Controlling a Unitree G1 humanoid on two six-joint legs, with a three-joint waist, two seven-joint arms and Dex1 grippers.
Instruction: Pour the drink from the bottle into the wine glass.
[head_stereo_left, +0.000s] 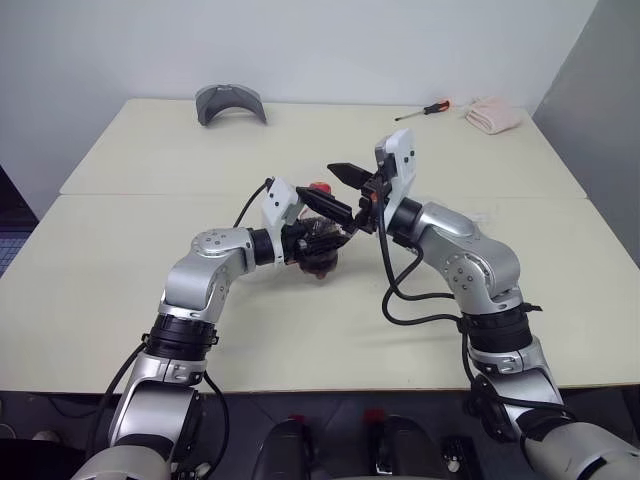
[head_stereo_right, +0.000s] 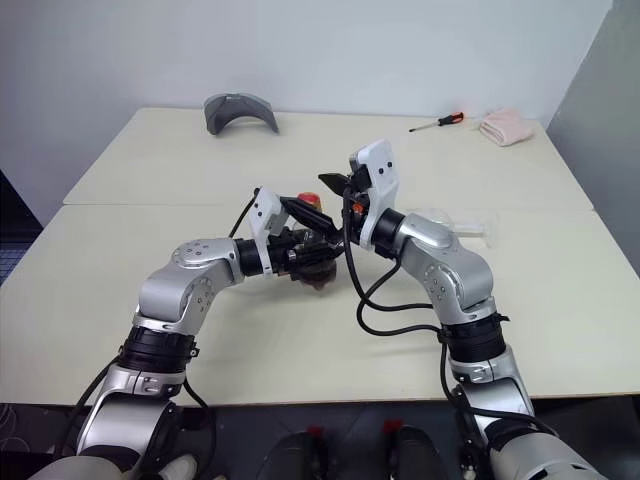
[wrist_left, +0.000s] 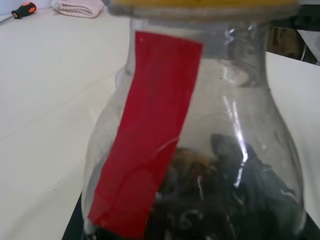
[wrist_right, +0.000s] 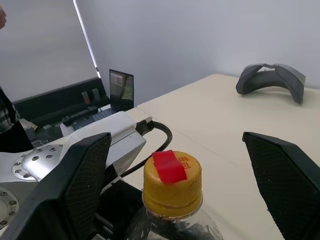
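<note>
My left gripper (head_stereo_left: 318, 236) is shut on the body of the bottle (head_stereo_left: 320, 258), a small clear plastic one, and holds it upright over the middle of the table. A red strip (wrist_left: 145, 135) runs down the bottle's neck, and the dark drink (wrist_left: 225, 195) fills its lower part. My right gripper (wrist_right: 176, 145) is open, with one finger on each side of the yellow cap (wrist_right: 172, 182), apart from it. A faint clear shape, probably the wine glass (head_stereo_right: 462, 226), lies behind my right forearm, partly hidden.
At the far side of the cream table (head_stereo_left: 150, 300) sit a grey curved object (head_stereo_left: 231, 103), a screwdriver with an orange handle (head_stereo_left: 425, 110) and a folded pink cloth (head_stereo_left: 493, 117). Past the table's left side stands a dark console with a small screen (wrist_right: 121, 87).
</note>
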